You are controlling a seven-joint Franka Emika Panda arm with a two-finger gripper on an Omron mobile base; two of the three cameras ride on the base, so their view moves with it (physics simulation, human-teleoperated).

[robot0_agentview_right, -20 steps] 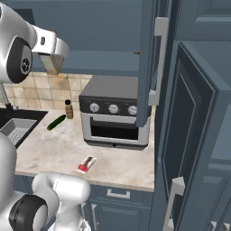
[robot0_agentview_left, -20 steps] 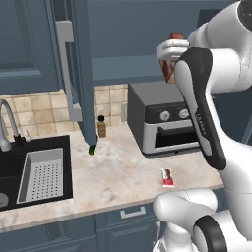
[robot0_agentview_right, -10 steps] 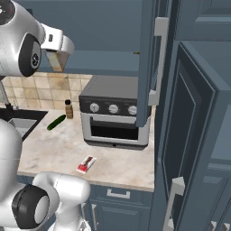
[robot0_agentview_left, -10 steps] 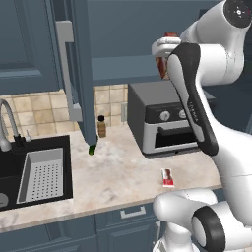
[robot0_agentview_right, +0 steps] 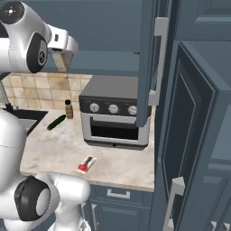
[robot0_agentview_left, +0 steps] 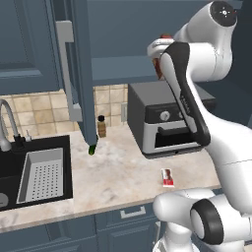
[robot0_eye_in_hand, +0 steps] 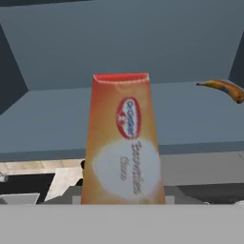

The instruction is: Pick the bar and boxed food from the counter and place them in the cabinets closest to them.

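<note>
Hand view: boxed food upright, clamped in gripper, raised before open upper cabinet, above toaster oven. Best carried level, base cleared over shelf lip, set down well inside before release. Shelf interior holds a banana far right; remainder bare. Bar flat on counter, just before oven, not yet picked.

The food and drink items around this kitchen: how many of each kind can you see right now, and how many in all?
Boxed food, held up in the gripper before the open cabinet: 1
Bar on the counter: 1
Bottle by the wall: 1
Cucumber on the counter: 1
Banana on the cabinet shelf: 1
Total: 5
</note>
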